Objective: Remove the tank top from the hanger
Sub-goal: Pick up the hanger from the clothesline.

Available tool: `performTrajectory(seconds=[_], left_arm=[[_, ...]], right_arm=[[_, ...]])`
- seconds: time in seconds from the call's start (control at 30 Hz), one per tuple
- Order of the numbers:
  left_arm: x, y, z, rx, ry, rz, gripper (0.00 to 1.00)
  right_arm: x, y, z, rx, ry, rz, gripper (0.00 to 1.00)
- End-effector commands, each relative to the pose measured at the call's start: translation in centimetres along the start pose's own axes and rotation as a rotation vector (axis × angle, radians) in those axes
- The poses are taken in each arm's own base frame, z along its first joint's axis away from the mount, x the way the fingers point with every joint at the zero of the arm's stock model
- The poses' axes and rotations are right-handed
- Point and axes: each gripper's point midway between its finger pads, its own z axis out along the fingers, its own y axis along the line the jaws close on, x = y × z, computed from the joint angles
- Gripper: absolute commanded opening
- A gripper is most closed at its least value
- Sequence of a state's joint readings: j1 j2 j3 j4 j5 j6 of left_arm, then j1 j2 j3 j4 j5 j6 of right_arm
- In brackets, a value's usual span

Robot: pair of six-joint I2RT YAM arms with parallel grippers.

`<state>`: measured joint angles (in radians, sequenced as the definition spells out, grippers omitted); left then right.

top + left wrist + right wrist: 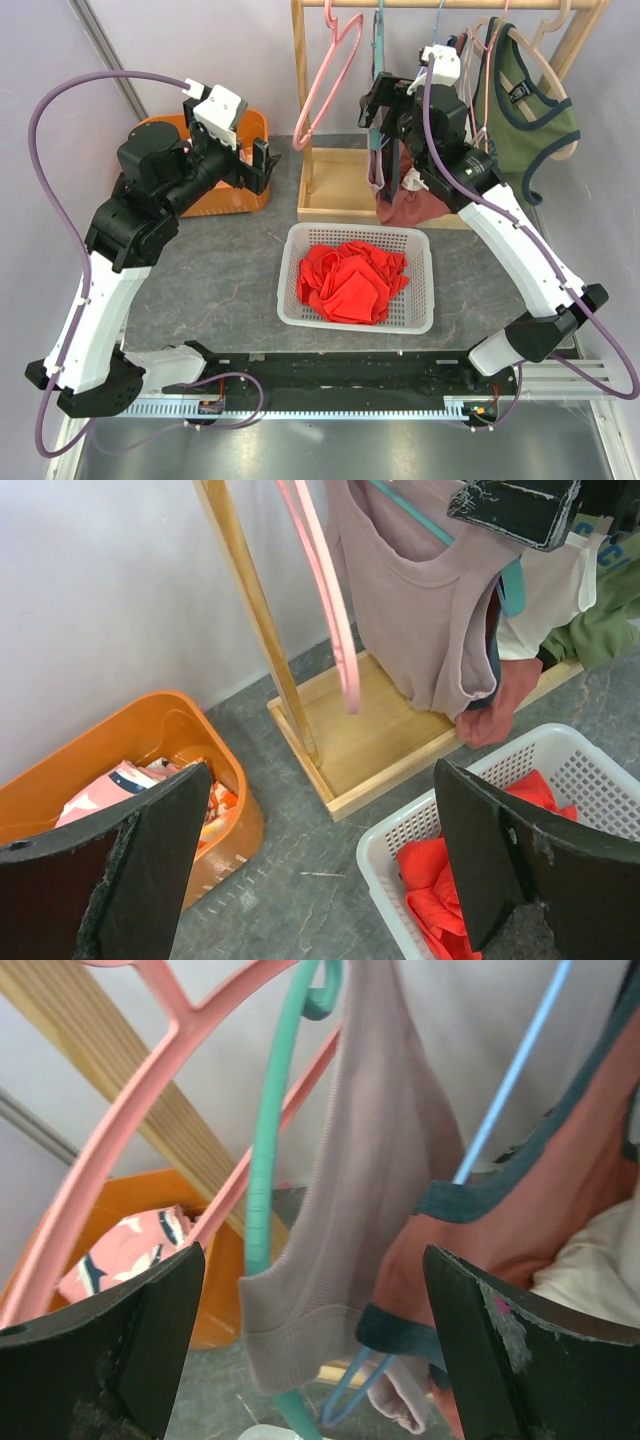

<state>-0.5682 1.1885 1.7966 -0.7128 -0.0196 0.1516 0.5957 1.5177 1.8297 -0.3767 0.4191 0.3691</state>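
A mauve ribbed tank top (370, 1190) hangs on a teal hanger (262, 1180) from the wooden rack. It also shows in the top view (377, 175) and the left wrist view (420, 610). My right gripper (315, 1350) is open, and the top's shoulder strap hangs between its fingers without being gripped. In the top view the right gripper (385, 110) is raised at the rack, in front of the hanging clothes. My left gripper (262, 165) is open and empty, above the table between the orange bin and the white basket (320, 860).
An empty pink hanger (330, 80) hangs left of the teal one. A salmon top with dark trim (560, 1190) on a blue hanger (510, 1080) and a green top (530, 110) hang to the right. A white basket (420, 320) holds red clothes. An orange bin (255, 125) stands at back left.
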Motion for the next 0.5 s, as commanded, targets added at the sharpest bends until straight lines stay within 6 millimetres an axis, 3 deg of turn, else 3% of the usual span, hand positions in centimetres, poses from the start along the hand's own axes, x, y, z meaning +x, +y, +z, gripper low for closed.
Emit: performTrajectory(seconds=[0.0, 0.17, 0.3, 0.47], left_arm=[[-1.0, 0.4, -0.7, -0.005, -0.034, 0.022, 1.0], [-0.9, 0.5, -0.7, -0.006, -0.034, 0.02, 1.0], [-0.9, 0.6, -0.6, -0.009, -0.032, 0.015, 0.99], [-0.6, 0.7, -0.5, -0.013, -0.025, 0.007, 1.0]], right_arm=[[-1.3, -2.0, -0.8, 0.107, -0.008, -0.042, 0.98], [-1.2, -4.0, -1.3, 0.154, 0.02, -0.04, 0.98], [-2.6, -6.0, -2.1, 0.177, 0.001, -0.004, 0.98], [-5.9, -3.7, -3.6, 0.084, -0.088, 0.007, 0.98]])
